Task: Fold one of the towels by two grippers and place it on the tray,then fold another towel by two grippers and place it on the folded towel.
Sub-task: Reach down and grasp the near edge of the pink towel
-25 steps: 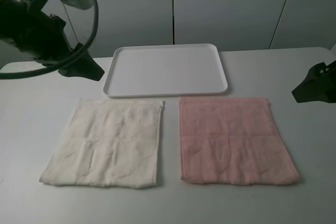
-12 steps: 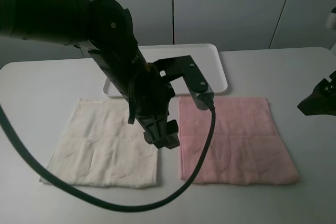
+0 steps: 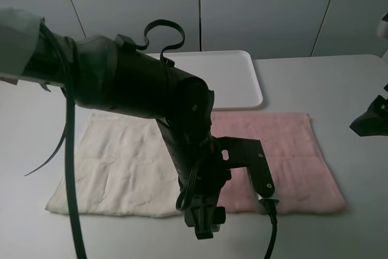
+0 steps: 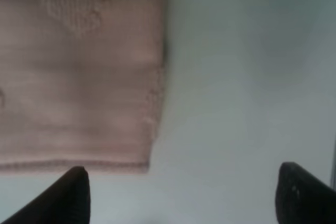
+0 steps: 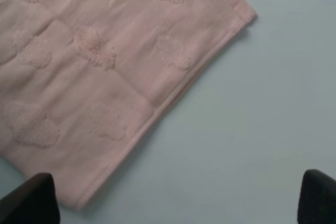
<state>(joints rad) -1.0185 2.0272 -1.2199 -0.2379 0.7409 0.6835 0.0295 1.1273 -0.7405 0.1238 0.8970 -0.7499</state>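
At the far left a black cable (image 3: 70,180) hangs in a long loop from the left arm (image 3: 139,86) and crosses in front of the cream-white towel (image 3: 115,168). That towel lies flat and unfolded on the left half of the tabletop (image 3: 339,83). The thick dark arm comes in from the left edge of the high view, passes over the towel's far right corner and bends down toward the near edge. It hides the towel's right border, the left part of the tray (image 3: 239,80) behind it, and the left border of the pink towel (image 3: 285,150). The left hand (image 3: 205,225) hangs low by the tabletop's near edge, about in line with the gap between the two towels. Its camera bracket (image 3: 251,162) stands in front of the pink towel's near left part. In the blurred left wrist view its fingertips (image 4: 73,195) are spread wide with nothing between them, one just off the pink hem by a corner and the other over bare tabletop. The white tray lies at the back, its near rim just beside the pink towel's far edge. The pink towel is spread flat and unfolded on the right half. At the far right edge the right hand (image 3: 371,121) is only partly in the high view, off the towel's right side. Its wrist view shows a pink corner from above, the fingertips (image 5: 31,200) wide apart and holding nothing.
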